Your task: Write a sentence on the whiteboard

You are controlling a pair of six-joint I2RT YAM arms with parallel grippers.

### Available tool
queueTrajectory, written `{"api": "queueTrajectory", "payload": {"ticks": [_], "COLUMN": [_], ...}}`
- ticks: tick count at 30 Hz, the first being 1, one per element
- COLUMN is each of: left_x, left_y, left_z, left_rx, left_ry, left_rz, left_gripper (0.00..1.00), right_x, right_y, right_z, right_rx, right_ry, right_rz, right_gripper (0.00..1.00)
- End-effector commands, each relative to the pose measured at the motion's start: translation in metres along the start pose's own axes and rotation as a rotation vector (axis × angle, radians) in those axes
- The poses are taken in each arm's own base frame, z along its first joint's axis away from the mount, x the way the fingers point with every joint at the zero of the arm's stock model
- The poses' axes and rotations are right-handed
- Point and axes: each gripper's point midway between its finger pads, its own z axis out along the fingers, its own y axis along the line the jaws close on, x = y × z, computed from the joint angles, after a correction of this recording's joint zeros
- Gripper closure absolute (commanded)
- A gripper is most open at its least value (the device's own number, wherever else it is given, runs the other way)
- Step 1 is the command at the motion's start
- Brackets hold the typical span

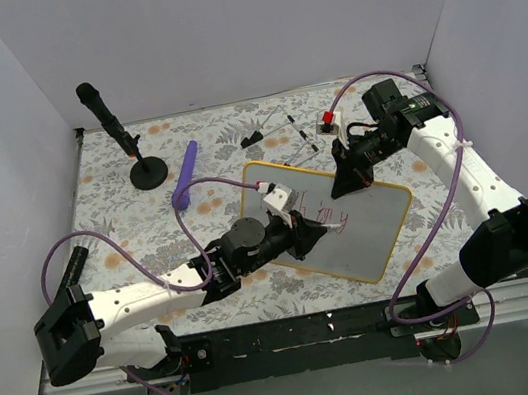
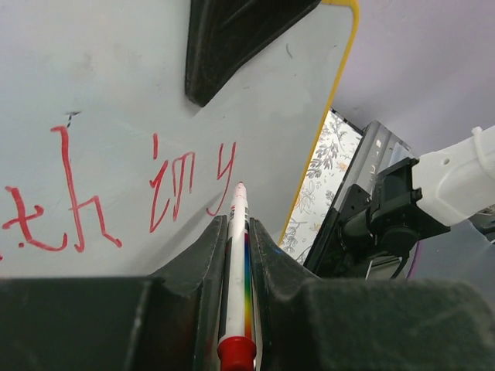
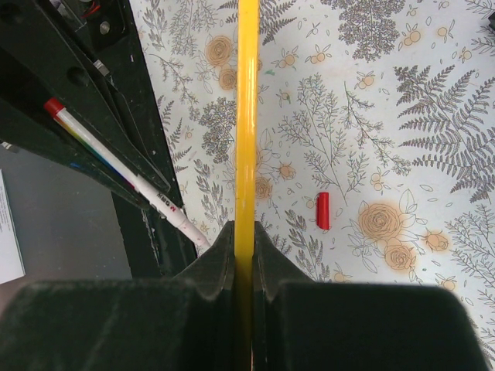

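Clamping: left tool (image 2: 238, 226) on marker (image 2: 236, 267) (tip touching whiteboard (image 2: 116, 93)), right tool (image 3: 245, 232) on rim (image 3: 247, 116).

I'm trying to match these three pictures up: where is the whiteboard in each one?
Top external: whiteboard at centre, between both arms.
Left wrist: its white face fills the upper left.
Right wrist: edge-on, its yellow rim runs down the middle.
Shared landmark: the left gripper holding the marker.
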Motion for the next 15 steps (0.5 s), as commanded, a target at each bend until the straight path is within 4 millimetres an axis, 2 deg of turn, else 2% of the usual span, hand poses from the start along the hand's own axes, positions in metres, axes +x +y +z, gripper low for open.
{"api": "queueTrajectory", "payload": {"ticks": [1,2,9,15], "left_x": [-0.031,-0.036,-0.04,-0.035], "left_y": [-0.013,-0.015,-0.013,-0.01], "left_z": [0.006,0.008,0.021,0.025], "left_rx": [0.042,0.043,0.029,0.018], "left_ry": [-0.082,-0.093,-0.1,-0.086], "left_rz": [0.033,0.033,0.04,0.039], "left_gripper": [1.0,1.0,1.0,1.0], "right_x": [-0.026,-0.026,-0.025,-0.026], "right_y": [0.015,0.015,0.015,0.015], "right_z": [-0.007,-0.007,-0.007,-0.007], "right_rx": [-0.04,-0.04,-0.04,-0.041], "right_ry": [-0.106,-0.106,-0.105,-0.106], "right_rz": [-0.104,-0.104,-0.102,-0.105], "right_gripper": [0.99,0.99,0.99,0.99]}}
